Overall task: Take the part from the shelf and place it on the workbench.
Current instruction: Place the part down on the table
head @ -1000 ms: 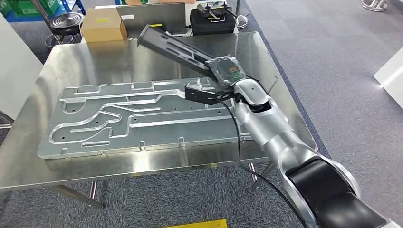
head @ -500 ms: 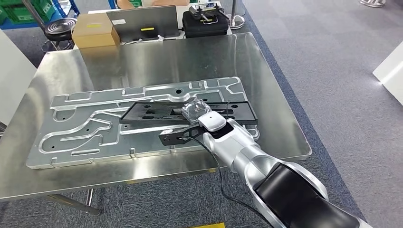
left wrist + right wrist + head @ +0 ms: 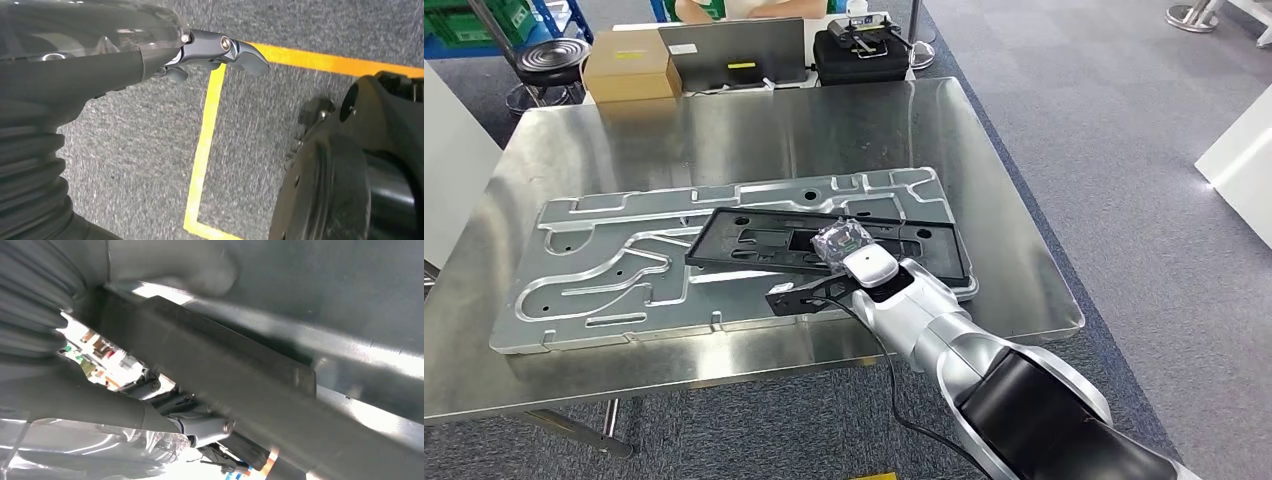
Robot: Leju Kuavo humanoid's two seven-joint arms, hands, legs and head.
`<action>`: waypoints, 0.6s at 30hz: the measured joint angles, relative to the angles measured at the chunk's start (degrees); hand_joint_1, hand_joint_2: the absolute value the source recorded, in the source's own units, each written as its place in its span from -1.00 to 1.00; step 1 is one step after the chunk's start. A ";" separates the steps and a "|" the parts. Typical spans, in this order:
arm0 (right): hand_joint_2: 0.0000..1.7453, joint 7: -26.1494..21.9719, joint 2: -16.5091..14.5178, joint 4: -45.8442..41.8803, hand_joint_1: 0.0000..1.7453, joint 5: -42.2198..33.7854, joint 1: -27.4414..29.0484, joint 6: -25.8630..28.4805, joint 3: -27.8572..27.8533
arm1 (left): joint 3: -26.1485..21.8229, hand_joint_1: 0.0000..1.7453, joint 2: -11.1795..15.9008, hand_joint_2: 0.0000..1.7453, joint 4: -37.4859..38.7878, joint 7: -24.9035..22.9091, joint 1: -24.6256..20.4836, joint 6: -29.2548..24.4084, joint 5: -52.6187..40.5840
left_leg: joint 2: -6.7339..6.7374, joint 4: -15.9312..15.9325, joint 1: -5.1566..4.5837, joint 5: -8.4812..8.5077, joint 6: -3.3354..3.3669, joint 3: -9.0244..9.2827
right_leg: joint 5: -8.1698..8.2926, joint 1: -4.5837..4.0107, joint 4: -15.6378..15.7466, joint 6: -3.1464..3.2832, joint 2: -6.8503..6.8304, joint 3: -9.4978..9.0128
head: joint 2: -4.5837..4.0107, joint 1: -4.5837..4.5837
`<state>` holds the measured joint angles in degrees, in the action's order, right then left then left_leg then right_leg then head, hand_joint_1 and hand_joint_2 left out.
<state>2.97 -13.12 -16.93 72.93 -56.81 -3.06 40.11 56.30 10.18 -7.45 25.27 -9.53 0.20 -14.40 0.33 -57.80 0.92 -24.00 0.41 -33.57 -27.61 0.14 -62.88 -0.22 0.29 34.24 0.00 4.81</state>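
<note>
Part (image 3: 824, 240) now less tilted, over alu plate (image 3: 604, 270) atop counter (image 3: 754, 120), was tilted up 1s ago | R hand (image 3: 842, 240) still clamped on it | L hand (image 3: 220, 50) empty, fingers loose | next: release.

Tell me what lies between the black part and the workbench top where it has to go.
The big machined aluminium plate covers that stretch of the workbench. The black part, held by the right robot hand, lies over the plate, not the bare steel. Whether it touches the plate cannot be told.
</note>
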 joint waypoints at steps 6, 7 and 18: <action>-1.00 -1.22 -0.34 0.02 -1.00 -0.82 0.59 4.24 -0.28 | 0.67 -1.00 -0.19 -1.00 0.00 1.15 -0.19 -1.26 0.00 | -0.11 -0.78 -0.07 -0.58 -1.89 -0.34 | 1.82 -0.10 5.55 1.63 -0.07 -2.31 | 0.00 0.01; -1.00 -1.39 -0.40 0.03 -1.00 -0.92 0.75 4.66 -0.37 | 0.70 -1.00 -0.20 -1.00 0.00 1.15 -0.26 -1.27 0.00 | -0.12 -2.75 -0.02 -1.86 -2.15 -1.23 | 2.07 0.07 5.85 1.91 -0.14 -2.37 | 0.00 0.01; -1.00 -7.91 -1.27 -2.07 -1.00 -0.30 2.05 16.10 -1.23 | 0.87 -1.00 -0.15 -1.00 0.00 0.81 -0.38 -0.76 -0.01 | -0.23 -0.37 -0.09 -0.18 -1.69 -0.49 | 1.60 -0.32 4.91 0.96 -0.01 -1.48 | 0.00 0.00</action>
<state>-4.94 -14.39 -19.00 72.63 -54.77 13.04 38.87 57.18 10.03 -7.45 26.07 -9.91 -0.56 -14.41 0.10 -58.18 0.83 -24.18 -1.28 -34.06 -26.01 -0.17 -57.98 0.75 0.28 32.76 0.00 4.81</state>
